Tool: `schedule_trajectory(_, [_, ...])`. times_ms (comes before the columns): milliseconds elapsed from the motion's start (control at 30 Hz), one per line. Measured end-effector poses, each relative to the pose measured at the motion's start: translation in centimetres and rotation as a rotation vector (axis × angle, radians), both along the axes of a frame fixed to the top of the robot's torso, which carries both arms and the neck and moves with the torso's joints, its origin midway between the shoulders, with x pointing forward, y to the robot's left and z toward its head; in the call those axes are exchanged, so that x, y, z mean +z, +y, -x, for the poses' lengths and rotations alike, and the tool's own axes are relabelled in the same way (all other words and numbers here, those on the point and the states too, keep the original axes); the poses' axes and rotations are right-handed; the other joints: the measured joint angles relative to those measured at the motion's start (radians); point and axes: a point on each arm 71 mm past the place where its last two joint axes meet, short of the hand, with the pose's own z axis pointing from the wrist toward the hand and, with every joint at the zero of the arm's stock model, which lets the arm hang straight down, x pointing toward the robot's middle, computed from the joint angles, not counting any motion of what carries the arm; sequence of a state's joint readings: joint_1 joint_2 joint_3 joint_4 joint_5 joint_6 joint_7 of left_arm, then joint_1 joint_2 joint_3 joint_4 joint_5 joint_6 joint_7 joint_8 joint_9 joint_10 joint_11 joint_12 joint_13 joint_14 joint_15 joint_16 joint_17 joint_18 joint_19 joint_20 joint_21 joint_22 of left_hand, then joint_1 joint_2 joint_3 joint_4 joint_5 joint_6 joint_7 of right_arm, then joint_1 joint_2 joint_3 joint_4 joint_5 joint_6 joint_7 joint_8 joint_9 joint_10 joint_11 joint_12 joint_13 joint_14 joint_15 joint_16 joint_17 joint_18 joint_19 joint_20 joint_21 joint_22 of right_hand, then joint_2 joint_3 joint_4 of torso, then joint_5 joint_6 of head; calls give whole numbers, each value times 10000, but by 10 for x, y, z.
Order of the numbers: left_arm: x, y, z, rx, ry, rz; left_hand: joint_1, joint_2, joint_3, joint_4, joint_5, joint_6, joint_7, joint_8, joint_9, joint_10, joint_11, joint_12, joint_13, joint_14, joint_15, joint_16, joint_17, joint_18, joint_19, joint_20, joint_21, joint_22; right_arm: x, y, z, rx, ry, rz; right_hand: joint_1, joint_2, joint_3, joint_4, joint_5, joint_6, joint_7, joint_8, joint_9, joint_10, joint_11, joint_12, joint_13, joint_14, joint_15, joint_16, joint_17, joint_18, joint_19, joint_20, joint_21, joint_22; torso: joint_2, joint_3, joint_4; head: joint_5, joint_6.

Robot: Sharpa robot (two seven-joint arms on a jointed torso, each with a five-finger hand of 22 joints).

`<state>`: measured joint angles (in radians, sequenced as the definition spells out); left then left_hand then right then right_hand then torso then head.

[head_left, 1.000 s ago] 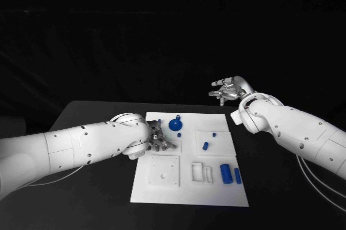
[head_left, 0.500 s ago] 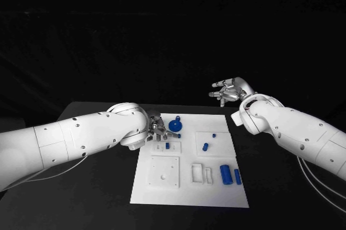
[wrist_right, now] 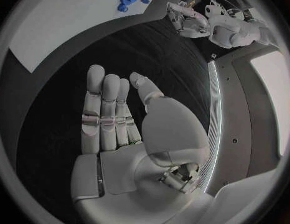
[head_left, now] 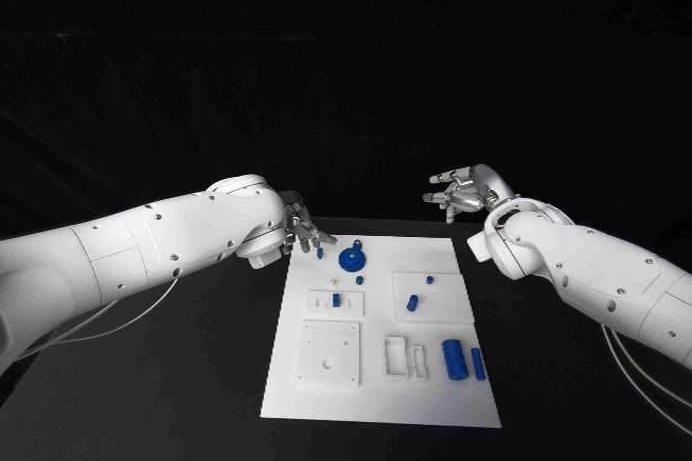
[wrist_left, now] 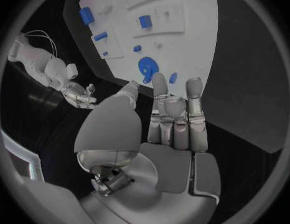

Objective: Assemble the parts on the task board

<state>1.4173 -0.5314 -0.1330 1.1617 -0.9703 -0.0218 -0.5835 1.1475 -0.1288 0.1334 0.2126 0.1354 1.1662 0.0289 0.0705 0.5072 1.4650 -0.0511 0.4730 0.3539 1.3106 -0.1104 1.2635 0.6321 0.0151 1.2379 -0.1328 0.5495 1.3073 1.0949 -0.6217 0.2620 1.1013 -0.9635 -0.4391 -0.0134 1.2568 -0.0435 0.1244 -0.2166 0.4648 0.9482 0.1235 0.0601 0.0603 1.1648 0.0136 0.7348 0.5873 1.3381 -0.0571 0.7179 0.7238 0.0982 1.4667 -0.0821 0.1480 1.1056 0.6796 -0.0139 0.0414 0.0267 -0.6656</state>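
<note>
Fingers (wrist_left: 162,92) of left hand (head_left: 299,231) straight, apart, holding nothing — moved across white task board (head_left: 433,381) since a second ago, now at its far left corner. Round blue disc part (head_left: 352,259) near. Right hand (head_left: 459,193) likewise empty, fingers loosely spread — beyond board's far right corner.

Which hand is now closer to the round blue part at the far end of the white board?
Left. The left hand hovers just beside the round blue part, at the task board edge. The right hand is raised farther off, beyond the board's far right corner.

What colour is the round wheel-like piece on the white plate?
Blue. The round piece shows best in the head view, on the task board.
</note>
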Motion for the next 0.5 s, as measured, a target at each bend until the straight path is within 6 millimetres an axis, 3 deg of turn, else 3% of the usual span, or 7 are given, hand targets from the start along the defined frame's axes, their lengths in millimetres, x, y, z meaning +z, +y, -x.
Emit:
schedule_trajectory(67, [2,4,-6,187,5,0,0,0,-32,-32,86,-5,25,0,-799,0,0,0,13,1,0,60,-2,0,6,26,0,0,0,0,0,2,-3,-5,0,0,0,0,0,-1,-1,0,0,0,-1,0,-1,0,0,0,-7,1,0,0,0,0,15,-3,-18,15,35])
schedule_trajectory(167, [4,8,-14,409,17,-30,0,0,-35,-85,165,19,50,0,-1366,1,0,0,17,1,-1,111,-14,16,6,26,0,0,1,0,1,18,-12,-16,-2,-3,0,0,39,-2,-1,0,0,-2,-3,0,-1,0,0,0,-9,1,0,0,0,-3,43,-11,-47,41,76])
schedule_trajectory(200, [5,9,-17,484,25,-48,0,0,-32,-89,164,12,57,0,-1495,1,0,0,25,1,-1,137,-21,104,6,26,0,0,1,0,1,28,-17,-21,-39,-39,0,0,39,-2,-1,0,0,-2,-3,0,-1,0,0,0,-9,1,0,0,0,-10,56,-12,-58,50,88])
schedule_trajectory(267, [6,11,-21,566,51,-89,-18,-18,-31,-89,164,-34,104,0,-1612,1,0,0,36,1,-1,137,-21,160,6,26,0,0,1,0,1,35,-23,-26,-39,-40,0,0,39,-3,-2,0,0,-3,-5,0,-1,0,0,0,-9,1,0,0,0,-10,82,-15,-80,66,124])
schedule_trajectory(367, [6,12,-26,655,138,-186,-202,-202,-56,108,-236,-60,129,0,-1700,1,0,0,47,1,-1,152,-20,160,6,26,0,8,2,1,2,61,-34,-38,-39,-40,0,0,88,-4,-2,0,0,-8,-10,0,-10,0,0,0,-9,1,0,0,0,-10,124,-28,-115,73,179])
schedule_trajectory(500, [4,12,-31,713,288,-348,-213,-212,17,238,-312,-70,138,0,-1739,31,29,0,62,-32,32,184,-58,159,6,26,0,7,2,2,2,104,-52,-55,-39,-40,0,0,137,-34,-7,0,0,-11,-14,0,-11,0,0,1,-8,1,0,0,0,-19,182,-52,-164,100,236])
